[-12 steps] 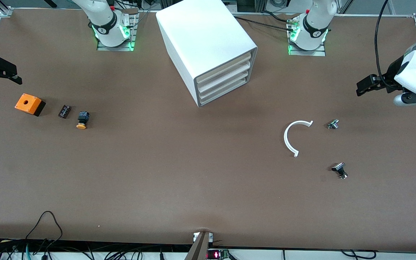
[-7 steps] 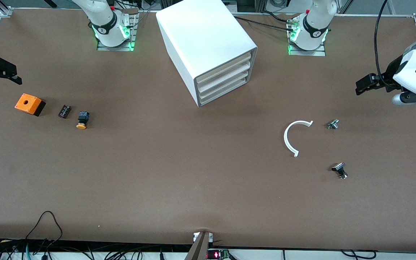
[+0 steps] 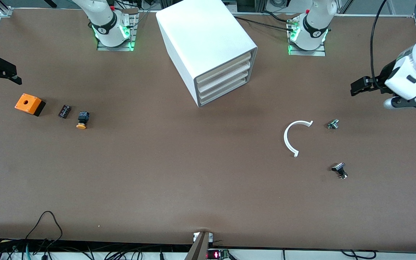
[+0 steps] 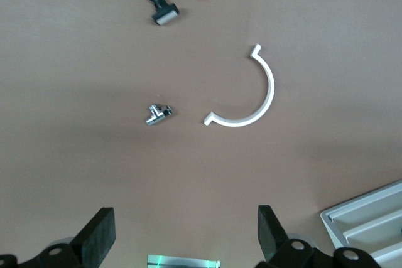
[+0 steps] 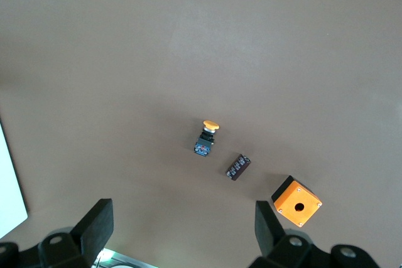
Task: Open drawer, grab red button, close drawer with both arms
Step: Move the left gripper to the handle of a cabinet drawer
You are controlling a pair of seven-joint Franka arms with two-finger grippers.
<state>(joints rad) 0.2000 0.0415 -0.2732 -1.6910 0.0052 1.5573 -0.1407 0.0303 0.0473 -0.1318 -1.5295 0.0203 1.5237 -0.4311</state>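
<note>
The left gripper (image 3: 355, 87), open & empty, has slid a bit toward the big white box cabinet (image 3: 208, 47) w/ shut drawers; the right gripper (image 3: 2, 72) waits open.

Wide bare stretch of tabletop (image 3: 179, 180) runs through the middle, down to the edge nearest the front camera. The cabinet (image 3: 208, 47) blocks the middle of the edge by the arm bases, bare tabletop before its drawer fronts. Small clutter near the ends: orange box (image 3: 29, 104), black part (image 3: 64, 111), yellow-capped button (image 3: 82, 120); white arc (image 3: 294, 136), metal fitting (image 3: 333, 124), black knob (image 3: 339, 169).
</note>
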